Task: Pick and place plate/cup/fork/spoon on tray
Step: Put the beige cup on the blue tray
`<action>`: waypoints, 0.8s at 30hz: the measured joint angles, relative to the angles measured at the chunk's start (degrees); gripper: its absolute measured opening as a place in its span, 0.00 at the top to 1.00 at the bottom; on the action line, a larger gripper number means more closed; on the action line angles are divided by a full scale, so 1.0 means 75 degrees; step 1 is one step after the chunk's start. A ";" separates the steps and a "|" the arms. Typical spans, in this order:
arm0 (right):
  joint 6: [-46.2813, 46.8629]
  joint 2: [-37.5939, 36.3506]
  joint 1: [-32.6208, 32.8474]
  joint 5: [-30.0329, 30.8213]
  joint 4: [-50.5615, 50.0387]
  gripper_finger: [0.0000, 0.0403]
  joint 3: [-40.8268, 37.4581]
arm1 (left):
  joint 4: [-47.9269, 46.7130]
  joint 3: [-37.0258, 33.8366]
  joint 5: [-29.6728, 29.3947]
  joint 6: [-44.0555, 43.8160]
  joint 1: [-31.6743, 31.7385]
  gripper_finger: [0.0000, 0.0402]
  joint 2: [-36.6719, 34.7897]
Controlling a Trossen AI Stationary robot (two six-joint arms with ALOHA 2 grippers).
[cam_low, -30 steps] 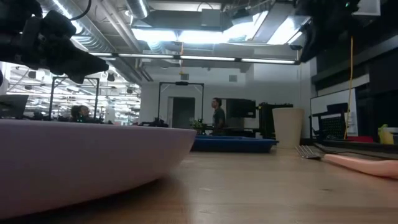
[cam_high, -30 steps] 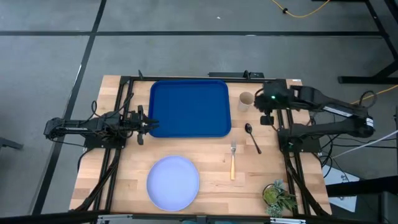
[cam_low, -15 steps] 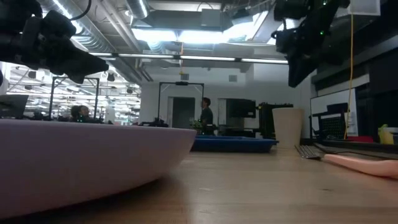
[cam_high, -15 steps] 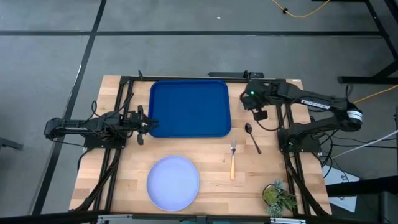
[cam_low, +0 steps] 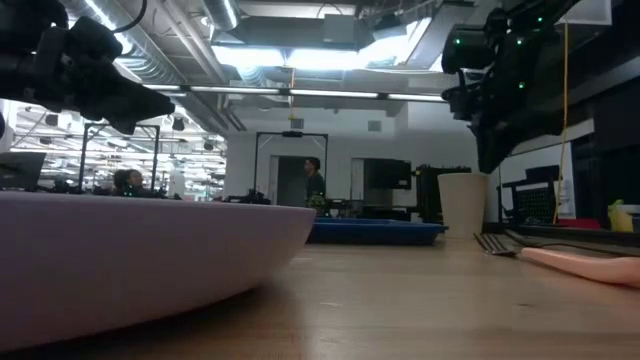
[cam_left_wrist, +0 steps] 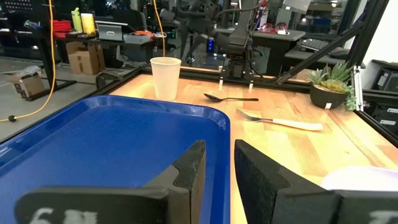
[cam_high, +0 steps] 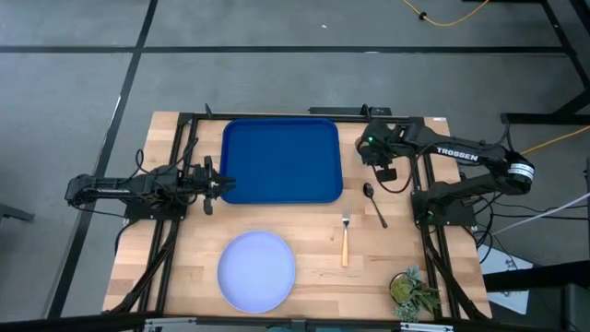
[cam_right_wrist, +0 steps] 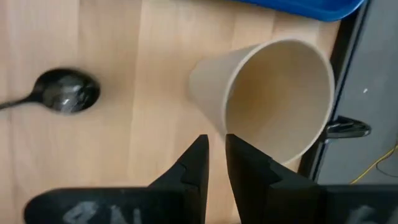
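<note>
Above the cup (cam_right_wrist: 267,93), which stood upright on the table just beside the tray (cam_high: 281,159), the right gripper (cam_right_wrist: 214,152) hovered with fingers nearly closed on nothing; the left gripper (cam_left_wrist: 214,171) waited, slightly parted, at the tray's edge

Even, bright overhead light across table (cam_high: 313,267) in high view; shadows short and soft. Low view backlit by ceiling fixtures (cam_low: 330,50), glare blown white, arms reduced to silhouettes. Plate (cam_low: 140,255) in near foreground badly out of focus. Wrist views: fingers (cam_left_wrist: 189,171) soft and blurred; cup (cam_right_wrist: 273,99) rim sharp, faint shadow beside it.
</note>
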 joint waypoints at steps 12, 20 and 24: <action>-0.0018 -0.0006 0.0003 -0.0003 -0.0021 0.85 0.0005 | 0.0000 -0.0001 -0.0001 0.0000 -0.0001 0.80 0.0000; -0.0017 -0.0006 0.0005 -0.0414 0.0108 0.85 -0.0013 | 0.0000 0.0000 -0.0003 0.0000 0.0000 0.80 0.0000; -0.0026 -0.0006 0.0006 -0.0402 0.0379 0.85 -0.0280 | 0.0000 0.0000 -0.0003 0.0000 0.0000 0.80 0.0000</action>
